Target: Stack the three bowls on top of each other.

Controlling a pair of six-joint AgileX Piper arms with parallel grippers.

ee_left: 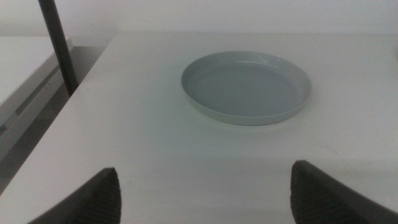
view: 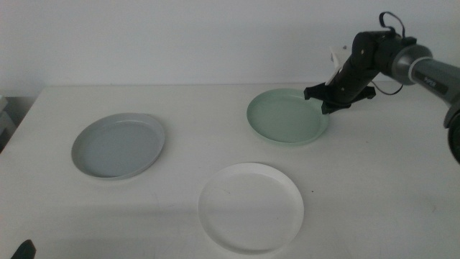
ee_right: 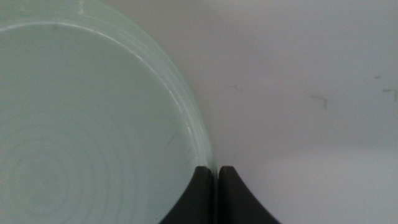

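Note:
The mint green bowl (view: pixel 286 116) sits at the back right of the white table. My right gripper (view: pixel 327 106) reaches in from the right and is at the bowl's right rim. In the right wrist view its jaws (ee_right: pixel 216 171) are pressed together on the rim of the green bowl (ee_right: pixel 81 124). The grey-blue bowl (view: pixel 118 146) lies at the left and also shows in the left wrist view (ee_left: pixel 245 87). The white bowl (view: pixel 250 207) lies at the front centre. My left gripper (ee_left: pixel 205 169) is open and empty, well back from the grey-blue bowl; only its tip (view: pixel 21 250) shows at the bottom left.
The three bowls lie apart, none touching another. A dark upright post (ee_left: pixel 59 46) stands beyond the table's left edge (ee_left: pixel 74 112). A white wall runs behind the table. A black cable (view: pixel 392 18) loops above the right arm.

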